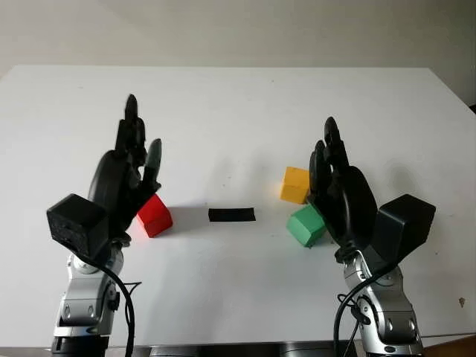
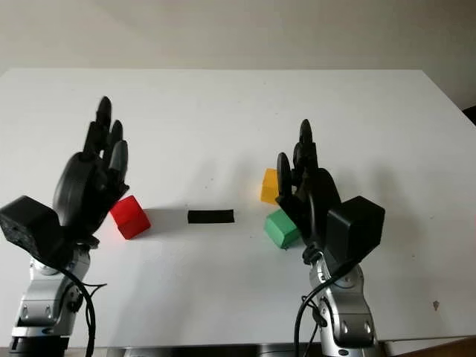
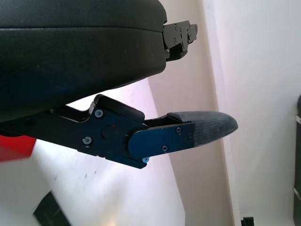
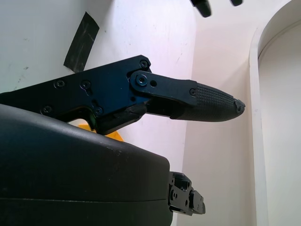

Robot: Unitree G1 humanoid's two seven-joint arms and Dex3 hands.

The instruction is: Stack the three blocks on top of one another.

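Note:
A red block (image 1: 155, 216) sits on the white table (image 1: 238, 111) at the left, right beside my left hand (image 1: 137, 145), which stands open just to the block's left, holding nothing. A yellow block (image 1: 295, 184) and a green block (image 1: 306, 225) lie close together at the right, the green one nearer me. My right hand (image 1: 331, 160) is open immediately right of these two, partly covering their right edges. In the left wrist view a sliver of the red block (image 3: 16, 147) shows behind the hand; in the right wrist view a bit of the yellow block (image 4: 113, 135) peeks out.
A strip of black tape (image 1: 231, 215) lies flat on the table between the red block and the green block. The table's far edge runs along the back, with a pale wall behind it.

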